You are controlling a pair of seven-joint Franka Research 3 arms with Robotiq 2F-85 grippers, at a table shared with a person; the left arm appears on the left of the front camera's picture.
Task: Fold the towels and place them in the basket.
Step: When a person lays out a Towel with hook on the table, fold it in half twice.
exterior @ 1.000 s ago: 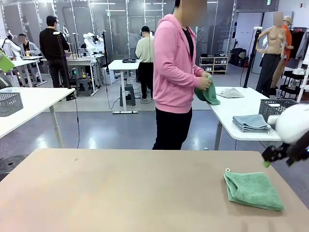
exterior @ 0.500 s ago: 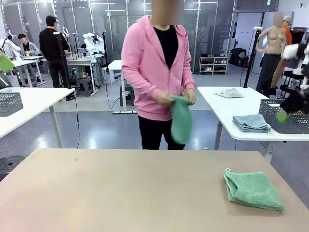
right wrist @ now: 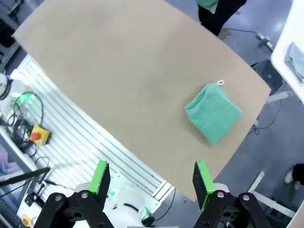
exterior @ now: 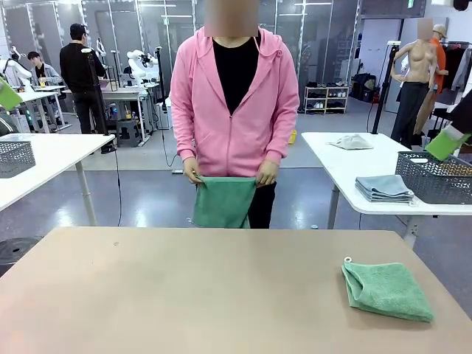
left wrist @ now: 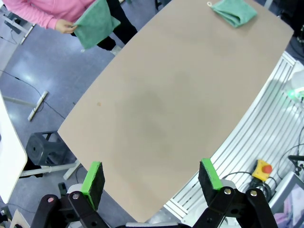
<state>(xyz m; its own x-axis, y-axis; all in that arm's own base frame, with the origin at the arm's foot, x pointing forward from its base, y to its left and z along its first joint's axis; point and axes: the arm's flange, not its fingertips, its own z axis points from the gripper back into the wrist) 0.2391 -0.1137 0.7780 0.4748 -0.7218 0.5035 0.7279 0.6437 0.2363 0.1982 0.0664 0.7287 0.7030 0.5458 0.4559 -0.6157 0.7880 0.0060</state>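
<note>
Left jaws: wide open and empty, high over the worktop [left wrist: 166,95].
Right jaws: open and empty, raised over the worktop's right part, with the folded towel [right wrist: 213,113] below and ahead.
Folded towel: lies flat on the worktop near its right edge, loop corner toward the far side.
Second towel [exterior: 223,200]: hangs unfolded from the person's hands [exterior: 193,174], just beyond the far edge and not on the worktop.
Basket [exterior: 435,184]: on a white side table at far right, well apart from both towels, beside a grey-blue cloth [exterior: 383,188].
Risk, hands: reaching in as the towel is laid down could meet the person's fingers.
Risk, fold: pinching only the top layer would let the fold drop open on the carry.
Risk, edge: a sideways nudge could push the folded towel off the right edge.
</note>
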